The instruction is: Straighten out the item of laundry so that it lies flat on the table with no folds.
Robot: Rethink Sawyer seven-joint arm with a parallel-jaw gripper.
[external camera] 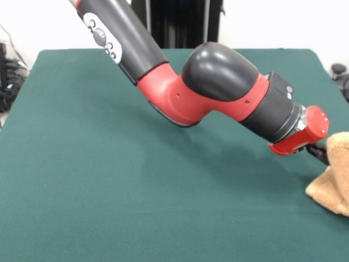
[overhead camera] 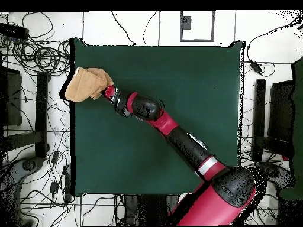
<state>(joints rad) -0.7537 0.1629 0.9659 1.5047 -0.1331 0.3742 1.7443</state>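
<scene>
- Table (external camera: 109, 207): a large rectangle covered in dark green felt-like cloth, filling most of the front view; in the overhead view cables lie on the pale floor around it.
- Arm (external camera: 218, 87): red and black, reaching low across the green surface. In the overhead view it runs from the base at the lower right diagonally to the table's upper-left corner; in the front view it crosses from the upper left to the right edge.
- Item of laundry (overhead camera: 87, 84): a small tan-orange terry towel, bunched and folded, not flat. In the overhead view it sits at the table's upper-left corner, its outer edge reaching the table's left border; in the front view it is at the right edge, partly cut off, with one part raised beside the arm's tip.
- Gripper (external camera: 320, 149): dark, at the end of the red wrist, touching the towel's raised part. Whether its fingers are spread or pinching the cloth cannot be told from either view.
</scene>
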